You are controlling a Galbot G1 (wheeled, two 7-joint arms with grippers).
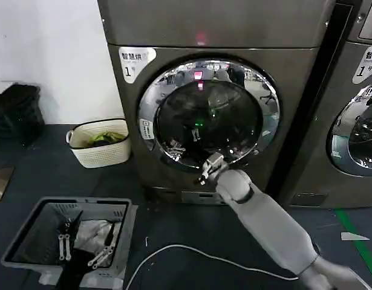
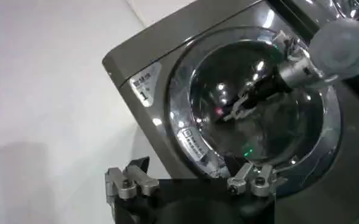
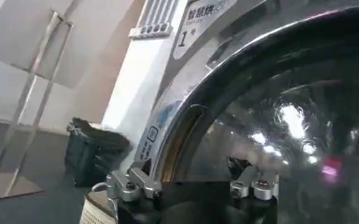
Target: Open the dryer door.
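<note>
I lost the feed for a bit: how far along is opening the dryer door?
Done: the right gripper has reached the round chrome-rimmed, dark-glass dryer door, its open fingers by the lower rim; the right wrist view shows a recessed slot in the rim near the fingers.
In hand: lining up on that rim.
Left: gripping and pulling, as the door looks shut against the dark grey-bronze dryer. The left gripper hangs open, apart.

My right arm stretches forward, its right gripper (image 1: 205,172) fingers parted; my left gripper (image 2: 191,182) hangs back, fingers spread.
</note>
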